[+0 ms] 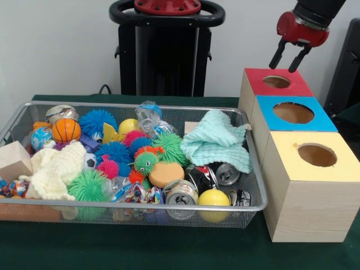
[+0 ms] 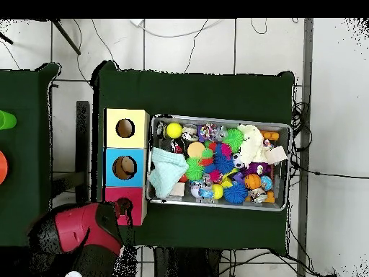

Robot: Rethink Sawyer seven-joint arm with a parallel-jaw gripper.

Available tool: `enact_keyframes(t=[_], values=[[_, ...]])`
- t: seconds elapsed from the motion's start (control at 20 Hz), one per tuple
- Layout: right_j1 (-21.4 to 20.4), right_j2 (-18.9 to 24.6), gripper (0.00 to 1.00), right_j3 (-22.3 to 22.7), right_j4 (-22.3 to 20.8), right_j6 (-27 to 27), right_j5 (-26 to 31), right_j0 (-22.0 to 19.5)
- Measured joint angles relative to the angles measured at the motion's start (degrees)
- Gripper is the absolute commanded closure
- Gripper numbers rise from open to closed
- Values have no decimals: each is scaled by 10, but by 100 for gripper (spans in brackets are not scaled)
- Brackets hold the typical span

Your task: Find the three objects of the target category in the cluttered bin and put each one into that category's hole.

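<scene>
The bin point(image 1: 140, 208) is a wide silver wire-mesh basket full of spiky balls, smooth balls, cans, cloths and wooden blocks; it also shows in the overhead view point(image 2: 285, 126). The hole point(image 1: 276, 82) is the round opening in the red-faced wooden box, farthest of three boxes at the right. It shows in the overhead view point(image 2: 124, 206) partly under the arm. My gripper point(image 1: 288, 60) hangs just above the hole, its two black fingers spread apart with nothing between them. In the overhead view the red arm point(image 2: 76, 229) covers the gripper.
A blue-faced box point(image 1: 293, 113) and a yellow-faced box point(image 1: 315, 154) stand in front of the red one. A mint cloth point(image 1: 218, 139) lies at the bin's right end, cans point(image 1: 181, 193) and a yellow ball point(image 1: 214, 198) along its near side. The robot pedestal point(image 1: 166, 50) stands behind the table.
</scene>
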Motion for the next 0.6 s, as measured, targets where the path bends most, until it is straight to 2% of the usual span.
enact_keyframes(t=[0.6], values=[[0, -3, 0, -10, 1, 0, 0, -2]])
